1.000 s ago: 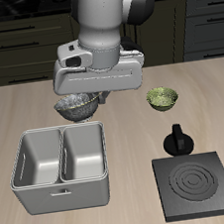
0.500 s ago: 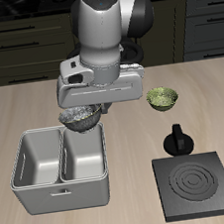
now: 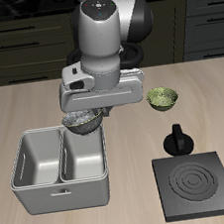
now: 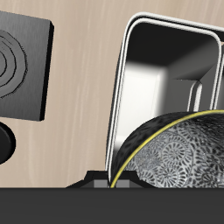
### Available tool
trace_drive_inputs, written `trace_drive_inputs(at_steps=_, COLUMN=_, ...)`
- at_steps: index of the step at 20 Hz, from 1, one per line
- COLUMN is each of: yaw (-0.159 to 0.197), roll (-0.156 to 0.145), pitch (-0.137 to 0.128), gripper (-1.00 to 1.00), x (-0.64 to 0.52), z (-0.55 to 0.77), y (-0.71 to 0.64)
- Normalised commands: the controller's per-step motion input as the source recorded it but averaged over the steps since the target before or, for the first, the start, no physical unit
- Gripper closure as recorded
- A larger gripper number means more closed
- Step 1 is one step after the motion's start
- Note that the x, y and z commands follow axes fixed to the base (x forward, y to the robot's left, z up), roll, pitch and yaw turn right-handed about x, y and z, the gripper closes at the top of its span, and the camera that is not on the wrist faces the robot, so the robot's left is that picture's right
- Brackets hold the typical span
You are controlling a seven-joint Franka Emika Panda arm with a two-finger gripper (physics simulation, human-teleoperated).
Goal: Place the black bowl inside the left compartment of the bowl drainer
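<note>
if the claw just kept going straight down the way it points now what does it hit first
Probably the bowl drainer. The claw points down, holding the black bowl above the drainer's back rim, over the well nearer the stove plate, not the left compartment. Depth is uncertain.

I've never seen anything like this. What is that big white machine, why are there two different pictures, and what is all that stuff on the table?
These are computer-simulated pictures of a robot arm steered by a person. One picture looks at the table from the front and above; the other comes from a camera on the arm's wrist, looking down past its gripper. The jaws are shut on the black bowl, dark outside and speckled inside, held above the back edge of the bowl drainer, a grey metal tub with two wells. It is meant for the left compartment. Also on the wooden table: a yellow-green bowl, a flat black stove plate with rings, and a small black object behind it.
</note>
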Motion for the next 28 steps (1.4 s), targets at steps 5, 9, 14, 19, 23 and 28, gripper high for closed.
trace_drive_inputs(at_steps=5, yaw=0.007, roll=0.028, pitch=-0.006, gripper=1.00, x=-0.08, z=-0.04, y=0.13)
trace_drive_inputs(at_steps=9, yaw=-0.009, roll=0.035, pitch=-0.027, gripper=1.00, x=-0.05, z=0.15, y=0.20)
trace_drive_inputs(at_steps=14, yaw=0.005, roll=0.017, pitch=-0.017, gripper=1.00, x=0.00, z=0.07, y=0.12)
trace_drive_inputs(at_steps=19, yaw=-0.023, roll=-0.003, pitch=0.004, gripper=1.00, x=0.03, z=-0.05, y=-0.10)
trace_drive_inputs(at_steps=23, yaw=-0.008, roll=-0.039, pitch=0.017, gripper=1.00, x=0.05, z=-0.09, y=-0.16)
trace_drive_inputs(at_steps=28, yaw=0.000, roll=-0.032, pitch=0.008, gripper=1.00, x=0.04, z=-0.08, y=-0.12)
